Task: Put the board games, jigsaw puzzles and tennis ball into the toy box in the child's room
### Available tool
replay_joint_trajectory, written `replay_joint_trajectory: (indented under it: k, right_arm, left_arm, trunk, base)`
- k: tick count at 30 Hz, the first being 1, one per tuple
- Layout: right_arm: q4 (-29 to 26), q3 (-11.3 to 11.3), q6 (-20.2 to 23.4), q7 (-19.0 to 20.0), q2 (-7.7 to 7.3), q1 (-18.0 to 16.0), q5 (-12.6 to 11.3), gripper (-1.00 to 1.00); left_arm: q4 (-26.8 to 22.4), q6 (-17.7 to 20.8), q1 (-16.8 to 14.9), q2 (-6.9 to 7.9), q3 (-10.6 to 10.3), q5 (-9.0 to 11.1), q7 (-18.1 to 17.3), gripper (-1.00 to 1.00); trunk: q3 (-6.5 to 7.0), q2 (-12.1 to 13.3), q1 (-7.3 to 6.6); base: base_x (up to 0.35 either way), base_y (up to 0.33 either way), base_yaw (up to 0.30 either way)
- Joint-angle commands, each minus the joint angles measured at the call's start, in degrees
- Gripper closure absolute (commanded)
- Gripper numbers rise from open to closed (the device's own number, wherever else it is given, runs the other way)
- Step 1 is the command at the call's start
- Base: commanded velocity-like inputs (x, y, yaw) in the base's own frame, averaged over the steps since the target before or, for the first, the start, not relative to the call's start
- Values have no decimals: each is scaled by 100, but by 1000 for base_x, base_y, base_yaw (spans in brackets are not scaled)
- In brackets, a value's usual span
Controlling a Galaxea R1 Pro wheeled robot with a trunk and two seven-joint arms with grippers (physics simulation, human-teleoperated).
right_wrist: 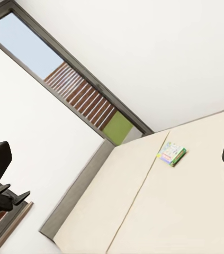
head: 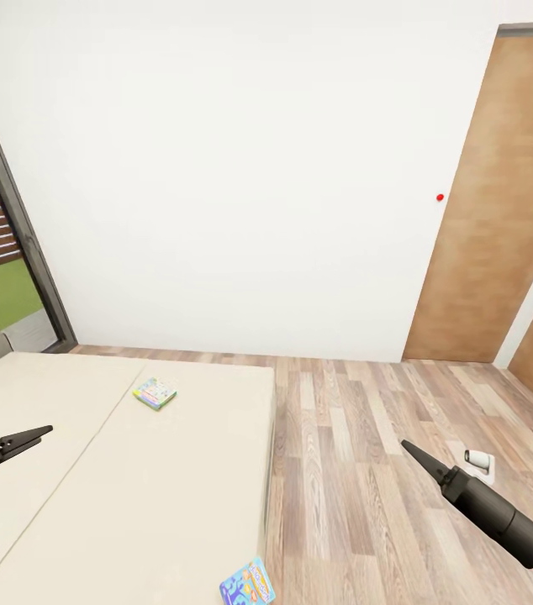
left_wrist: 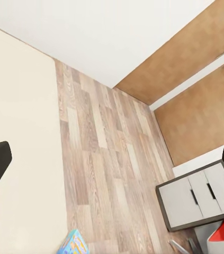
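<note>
Blue flat game box (head: 248, 583) sits at the beige bed's (head: 132, 487) lower-centre edge, between both empty pincers; right pincer nearer, over floor, both open.

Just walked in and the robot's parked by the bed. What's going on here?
Nothing is being handled yet. The robot faces the bed with both arms raised: the left gripper over the mattress, the right gripper over the wooden floor, neither holding anything. Two board games lie on the bed: the pale green-edged one farther off and the blue one at the near edge.
</note>
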Motion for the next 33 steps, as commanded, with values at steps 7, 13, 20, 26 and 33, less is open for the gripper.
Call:
replay_joint_trajectory:
  k: [7, 13, 20, 26, 33]
  right_arm:
    - [3, 0, 40, 7, 0, -6, -37, -100]
    - [-24, 1, 47, 12, 0, -6, -50, -100]
    - [-30, 1, 122, 13, 0, -6, -50, -100]
    - [-32, 2, 149, 13, 2, -6, -51, -100]
    - [-44, 3, 149, 14, 8, -6, -50, -100]
  left_arm:
    - [-5, 60, -9, -2, 11, -60, -51, -100]
    - [-5, 60, -9, -2, 11, -60, -51, -100]
    - [-5, 60, -9, -2, 11, -60, -51, -100]
    - [-5, 60, -9, -2, 5, -60, -51, -100]
    - [-5, 60, -9, -2, 5, -60, -51, -100]
  trunk:
    - [-13, -13, 4]
    - [-13, -13, 4]
    - [-13, -13, 4]
    - [-12, -13, 4]
    - [9, -13, 4]
  base:
    - [0, 0, 0]
    - [0, 0, 0]
    - [0, 0, 0]
    - [0, -56, 6]
    - [0, -202, 135]
